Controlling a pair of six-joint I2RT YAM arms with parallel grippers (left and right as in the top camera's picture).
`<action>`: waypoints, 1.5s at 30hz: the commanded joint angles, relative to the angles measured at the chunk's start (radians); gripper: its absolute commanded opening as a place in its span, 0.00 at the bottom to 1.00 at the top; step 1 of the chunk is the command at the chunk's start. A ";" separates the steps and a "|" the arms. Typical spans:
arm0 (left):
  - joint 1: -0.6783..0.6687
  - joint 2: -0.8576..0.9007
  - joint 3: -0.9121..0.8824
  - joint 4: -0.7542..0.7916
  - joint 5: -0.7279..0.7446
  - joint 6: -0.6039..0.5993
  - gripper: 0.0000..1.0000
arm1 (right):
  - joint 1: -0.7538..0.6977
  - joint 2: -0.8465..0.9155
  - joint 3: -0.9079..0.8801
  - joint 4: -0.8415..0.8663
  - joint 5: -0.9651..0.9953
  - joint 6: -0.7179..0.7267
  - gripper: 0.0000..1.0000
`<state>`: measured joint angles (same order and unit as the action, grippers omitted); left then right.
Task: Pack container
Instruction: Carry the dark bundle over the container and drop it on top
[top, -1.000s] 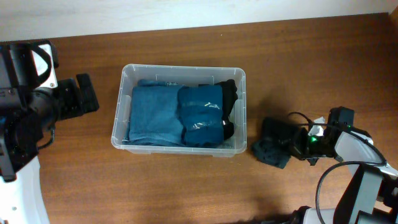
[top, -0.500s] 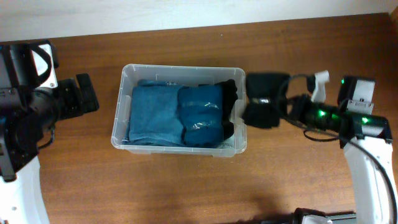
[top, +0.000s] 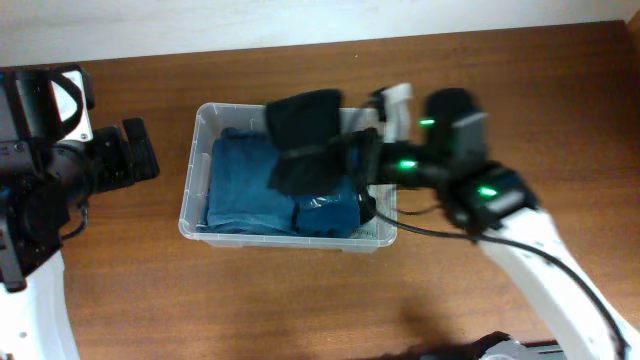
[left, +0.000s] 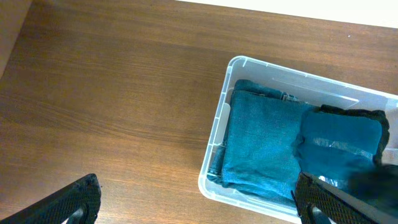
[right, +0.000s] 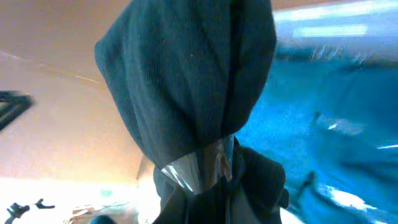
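Observation:
The clear plastic container stands mid-table with folded blue towels and a dark cloth inside; it also shows in the left wrist view. My right gripper is shut on a folded black cloth and holds it in the air over the container's middle. In the right wrist view the black cloth fills the middle of the frame and hides the fingers. My left gripper is open and empty above bare table left of the container.
The left arm's body sits at the table's left edge. The right arm reaches across the container's right end. A pale wall runs along the table's far edge.
My right gripper lifted the black cloth from the table right of the container and carried it left, over the container. The left arm has not moved.

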<state>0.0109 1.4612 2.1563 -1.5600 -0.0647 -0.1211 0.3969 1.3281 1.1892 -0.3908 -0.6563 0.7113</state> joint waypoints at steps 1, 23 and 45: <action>0.005 -0.008 0.011 0.002 -0.011 0.002 0.99 | 0.097 0.103 0.010 0.037 0.151 0.148 0.04; 0.005 -0.008 0.011 0.002 -0.011 0.002 1.00 | 0.076 -0.061 0.050 -0.227 0.521 -0.220 0.71; 0.005 -0.008 0.011 0.002 -0.011 0.002 1.00 | 0.066 -0.516 0.050 -0.464 0.879 -0.539 0.98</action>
<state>0.0109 1.4612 2.1563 -1.5600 -0.0647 -0.1211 0.4633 0.8890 1.2251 -0.8429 0.0814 0.2131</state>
